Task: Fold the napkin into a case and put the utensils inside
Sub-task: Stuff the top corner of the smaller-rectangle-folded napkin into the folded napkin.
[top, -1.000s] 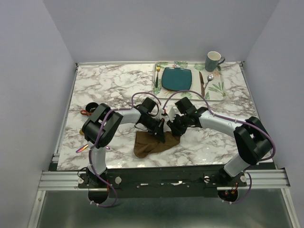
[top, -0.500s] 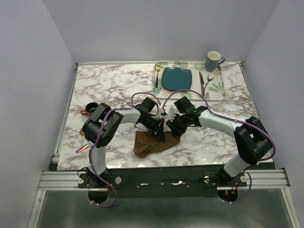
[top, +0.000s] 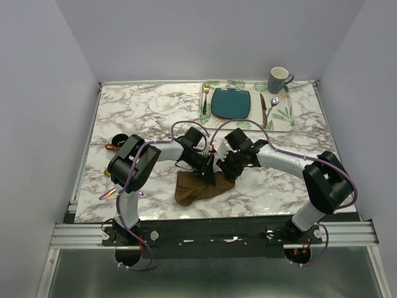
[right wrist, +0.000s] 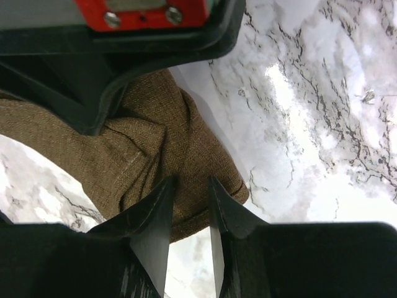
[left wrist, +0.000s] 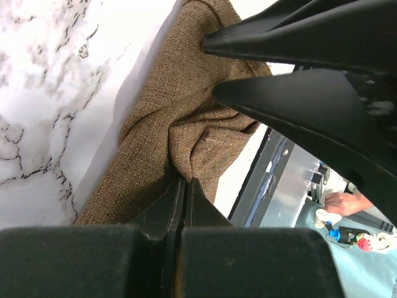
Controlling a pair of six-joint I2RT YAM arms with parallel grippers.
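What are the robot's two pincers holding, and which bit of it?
The left pincer pinches a raised fold of the brown napkin. The right pincer straddles another fold; whether it grips cannot be told.

No legible text, labels or numbers.

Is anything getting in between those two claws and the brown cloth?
Nothing visible does. The left gripper is pinched shut on a fold of the napkin, and the right gripper straddles its bunched edge close beside. Only marble table lies around them.
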